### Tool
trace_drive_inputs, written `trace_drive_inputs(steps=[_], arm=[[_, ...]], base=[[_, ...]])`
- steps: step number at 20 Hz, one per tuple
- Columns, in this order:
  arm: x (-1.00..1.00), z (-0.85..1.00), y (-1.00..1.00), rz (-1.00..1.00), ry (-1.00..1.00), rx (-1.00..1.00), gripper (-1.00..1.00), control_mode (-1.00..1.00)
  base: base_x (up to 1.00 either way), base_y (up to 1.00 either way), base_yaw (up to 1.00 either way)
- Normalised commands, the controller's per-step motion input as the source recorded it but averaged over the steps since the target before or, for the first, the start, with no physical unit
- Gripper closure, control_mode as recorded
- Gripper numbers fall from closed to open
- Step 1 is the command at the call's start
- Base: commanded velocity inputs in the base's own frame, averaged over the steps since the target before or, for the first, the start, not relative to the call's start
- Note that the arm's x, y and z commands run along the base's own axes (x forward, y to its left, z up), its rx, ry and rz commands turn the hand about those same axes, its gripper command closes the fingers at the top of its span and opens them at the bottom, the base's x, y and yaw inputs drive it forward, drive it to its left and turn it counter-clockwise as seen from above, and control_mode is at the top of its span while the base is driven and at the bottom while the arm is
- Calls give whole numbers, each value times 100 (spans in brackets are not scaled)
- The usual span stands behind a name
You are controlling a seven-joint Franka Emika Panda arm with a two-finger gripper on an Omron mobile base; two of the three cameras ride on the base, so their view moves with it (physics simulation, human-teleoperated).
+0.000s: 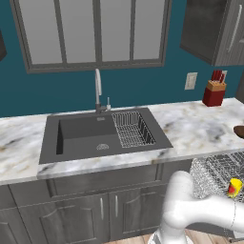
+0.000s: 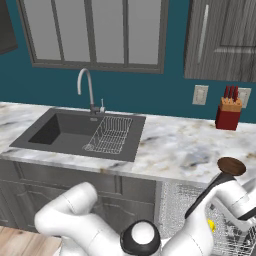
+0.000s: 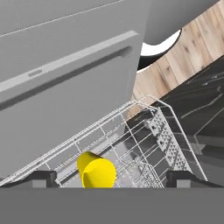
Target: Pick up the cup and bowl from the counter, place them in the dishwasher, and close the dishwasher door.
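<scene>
Hand view looks down into the dishwasher rack (image 3: 144,144), where the yellow cup (image 3: 96,170) lies on the wire, its lower part cut off at the frame's bottom. The gripper (image 3: 111,178) stands spread wide, one tip either side of the cup, gripping nothing. Left base view shows the cup's red band in the rack. The bowl (image 2: 231,166) sits on the counter (image 2: 170,145), half cut off in the left base view.
</scene>
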Motion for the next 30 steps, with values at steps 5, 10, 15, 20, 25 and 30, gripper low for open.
trace_drive_inputs(steps=[5, 10, 15, 20, 25, 30], arm=[[-34, 52, 0, 1, -8, -3, -100, -100], [-7, 36, 3, 0, -7, -3, -100, -100], [0, 33, 5, 0, -5, -8, -100, -100], [0, 50, 0, 0, -6, -7, -100, -100], [0, 60, 0, 0, -7, -1, -100, -100], [6, 45, 0, 0, -6, 0, -100, -100]], base=[[0, 0, 0], [0, 0, 0], [0, 0, 0], [0, 0, 0], [0, 0, 0], [0, 0, 0]])
